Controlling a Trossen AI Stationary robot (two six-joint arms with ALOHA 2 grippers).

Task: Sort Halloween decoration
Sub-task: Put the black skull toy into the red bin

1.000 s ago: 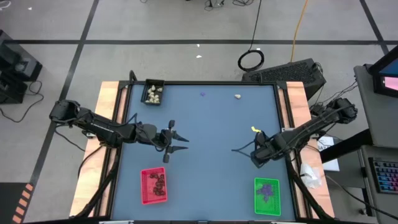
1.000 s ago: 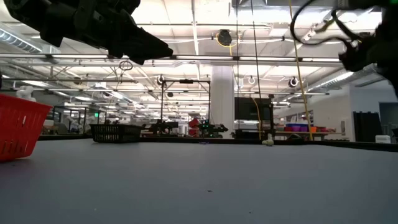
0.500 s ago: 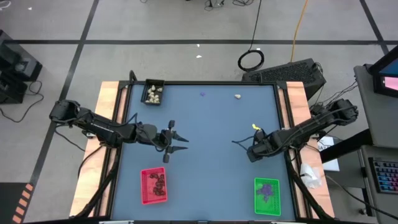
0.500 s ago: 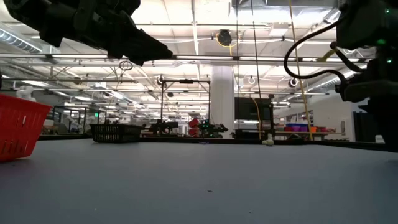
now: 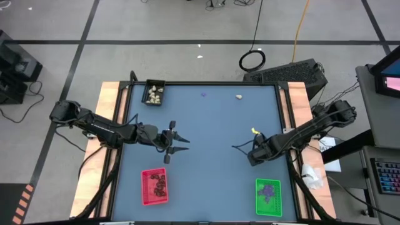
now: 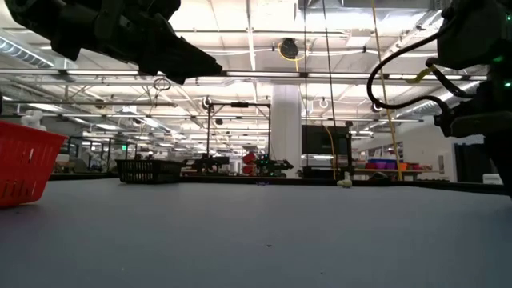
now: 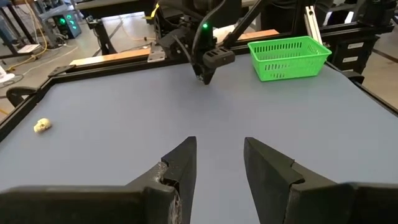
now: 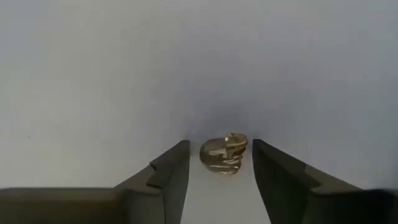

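High view: 3 trays (image 5: pixel 154 186), apparently part-filled.

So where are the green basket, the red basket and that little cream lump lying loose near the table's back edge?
green basket (image 5: pixel 269 197), high view, on its rim.
red basket (image 5: pixel 145 186), high view, on its left wall.
cream lump (image 5: pixel 239 96), high view, on its middle.

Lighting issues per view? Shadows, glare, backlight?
Low view: bright ceiling lights behind, so the left gripper reads as a black silhouette. Right wrist view: the right gripper throws a soft dark shadow round the yellow lump between its fingers. High view: even light, no glare on the table.
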